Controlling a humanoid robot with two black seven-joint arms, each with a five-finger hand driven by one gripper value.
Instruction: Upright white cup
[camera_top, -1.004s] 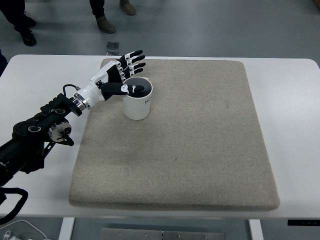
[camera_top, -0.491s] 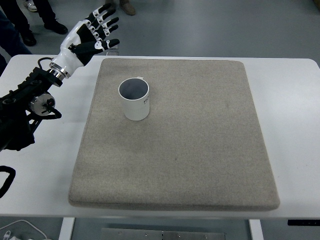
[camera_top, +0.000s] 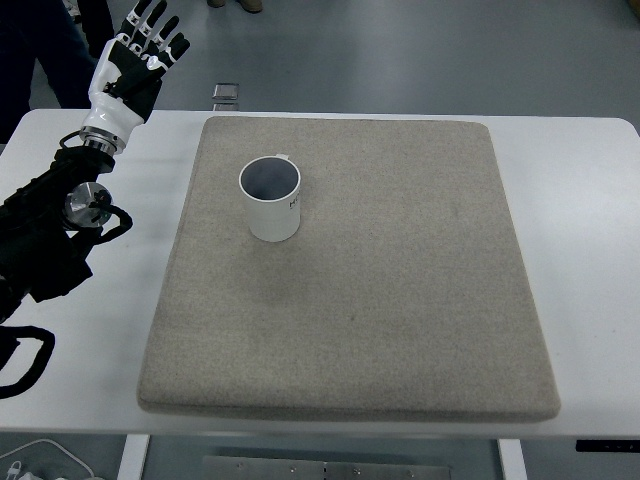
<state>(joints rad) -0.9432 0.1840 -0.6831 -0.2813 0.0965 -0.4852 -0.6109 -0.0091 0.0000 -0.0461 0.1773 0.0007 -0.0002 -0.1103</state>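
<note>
**Cup upright on mat, left hand raised and empty**

Head view: cup, white with a dark inside, stands upright on the beige mat, mouth facing up. It sits in the mat's far-left part, well in from the mat's left and far edges, with some small dark print on its right side that is too small to read. Nothing touches it.

The mat lies flat on the white table and covers most of it, leaving bare strips on the left and right.

The left hand is up near the picture's top left corner, over the table's far-left corner and well apart from the cup. Its fingers are spread wide and point up and away; it holds nothing. The hand is white with a black palm and black finger segments. Its black arm runs down along the left edge of the picture, above the bare table left of the mat.

Beyond the table's far edge lies grey floor, with a small square plate on it just behind the table. A person's dark trouser legs show at the top left, behind the hand.
</note>
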